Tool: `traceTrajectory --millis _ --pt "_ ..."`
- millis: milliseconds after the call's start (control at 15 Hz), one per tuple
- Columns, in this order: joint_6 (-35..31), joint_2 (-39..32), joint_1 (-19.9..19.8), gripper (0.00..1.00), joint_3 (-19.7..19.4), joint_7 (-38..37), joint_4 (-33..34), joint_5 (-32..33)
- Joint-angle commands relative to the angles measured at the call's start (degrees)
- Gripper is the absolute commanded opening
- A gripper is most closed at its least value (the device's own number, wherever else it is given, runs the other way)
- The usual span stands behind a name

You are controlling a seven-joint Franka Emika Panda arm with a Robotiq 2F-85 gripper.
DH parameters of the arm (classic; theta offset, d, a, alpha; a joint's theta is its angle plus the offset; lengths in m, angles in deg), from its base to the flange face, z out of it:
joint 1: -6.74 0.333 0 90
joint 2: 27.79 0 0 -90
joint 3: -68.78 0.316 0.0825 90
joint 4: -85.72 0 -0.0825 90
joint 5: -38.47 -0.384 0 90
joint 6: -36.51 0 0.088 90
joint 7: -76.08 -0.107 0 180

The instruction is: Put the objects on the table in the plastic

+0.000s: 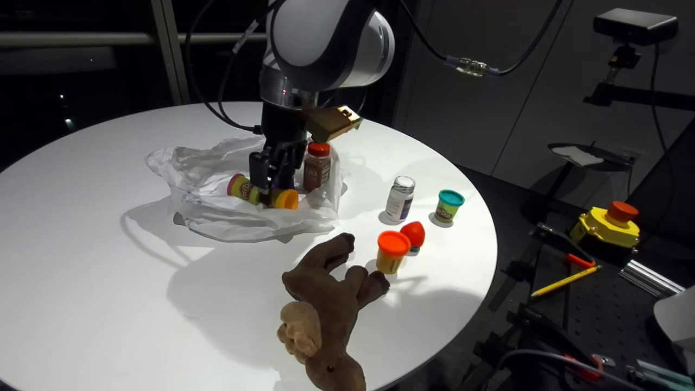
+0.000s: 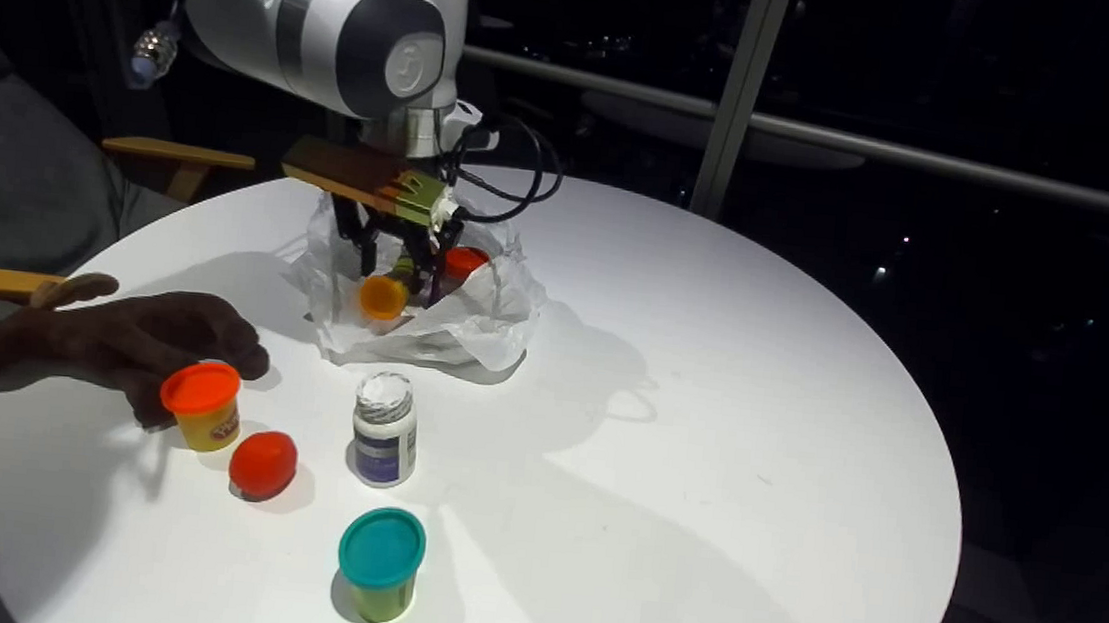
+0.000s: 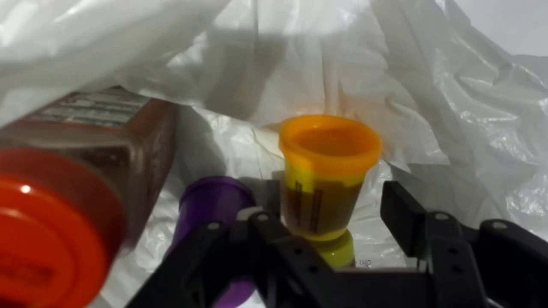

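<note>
In the wrist view my gripper [image 3: 336, 205] stands open inside the plastic [image 1: 255, 224], a crumpled whitish bag. Between its fingers is a yellow cup with an orange lid [image 3: 329, 149]; the left finger is close against it, while a gap separates it from the right one. Beside it in the bag are a purple container [image 3: 216, 199] and a red-capped brown bottle [image 1: 316, 169]. A yellow cup with a pink rim [image 1: 239, 187] lies there too. Outside on the white table [image 1: 108, 304] are a white bottle [image 1: 400, 201], teal-lidded cup [image 1: 448, 206], orange-red-lidded cup [image 1: 392, 252], red rounded object [image 2: 263, 464] and brown plush animal [image 1: 331, 296].
The standing objects are grouped on one side of the bag, near the table's edge, with the plush close by. Next to the table, a dark surface carries a yellow box with a red button [image 1: 608, 225] and a pencil [image 1: 566, 281]. An armchair [image 2: 14, 174] stands behind the table.
</note>
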Motion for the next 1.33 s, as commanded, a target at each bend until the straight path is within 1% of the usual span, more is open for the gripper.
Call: traceTrajectory --millis 0,67,133,200,333,467,600,733,800,933,1133,1267 --pt "-1.56 5.35 1.01 0.94 0.33 -0.27 -3.93 2.10" --pt "-1.32 7.33 1.62 1.00 0.05 -1.62 -4.95 2.41" --pt "-0.55 9.57 2.62 1.00 -0.86 -3.97 -6.11 2.71" --pt "1.45 12.13 4.35 1.00 -2.90 -7.77 -7.03 3.79" --pt "5.53 17.02 6.20 1.00 -5.67 -13.71 -8.65 6.00" --pt "12.19 21.29 6.35 1.00 -7.46 -17.86 -9.86 8.33" --pt "19.33 23.90 4.52 1.00 -7.82 -19.03 -10.25 8.85" --pt "25.16 24.90 1.93 1.00 -7.98 -17.00 -10.52 7.91" --pt "26.24 24.64 0.47 1.00 -8.14 -15.58 -10.88 7.28" --pt "25.88 23.54 -2.52 1.00 -8.33 -11.90 -12.07 6.25" --pt "23.24 22.08 -7.00 1.00 -8.06 -4.07 -14.84 4.04" --pt "21.84 20.64 -9.16 1.00 -8.00 -0.15 -16.11 2.84"
